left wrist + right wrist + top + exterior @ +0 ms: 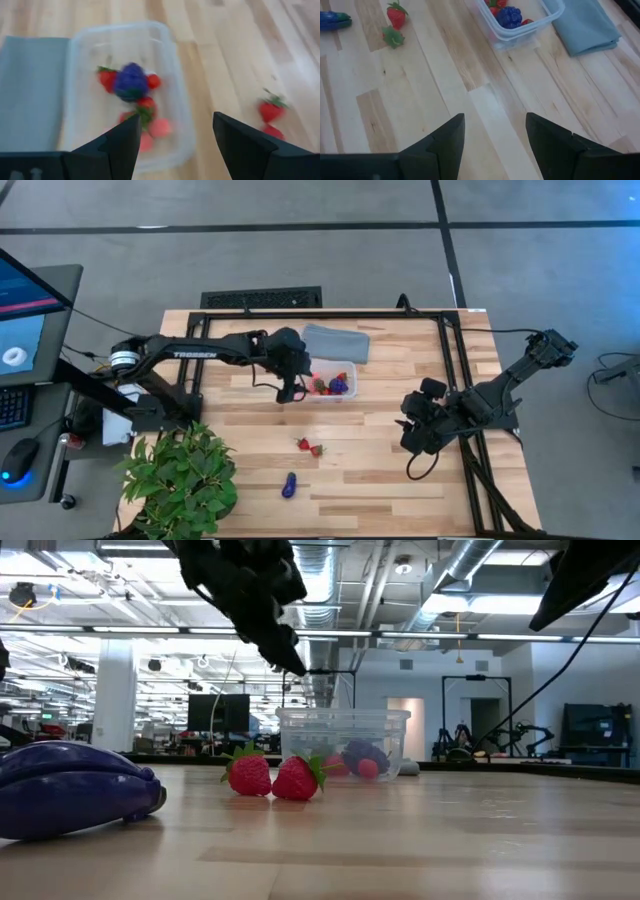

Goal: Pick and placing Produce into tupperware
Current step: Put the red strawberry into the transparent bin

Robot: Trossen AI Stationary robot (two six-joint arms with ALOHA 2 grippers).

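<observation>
The clear tupperware stands on the table beside a grey-blue pad; it holds red strawberries, pinkish bits and one dark purple piece. Two strawberries lie on the wood nearer the front edge, and a second dark purple piece lies closer still. My left gripper hovers open just above the box's left end, holding nothing. My right gripper is open over bare wood at the table's right.
A large leafy green plant sits at the table's near left corner. A black frame runs along the far edge and down the right side. Open wood lies between the box and the right arm.
</observation>
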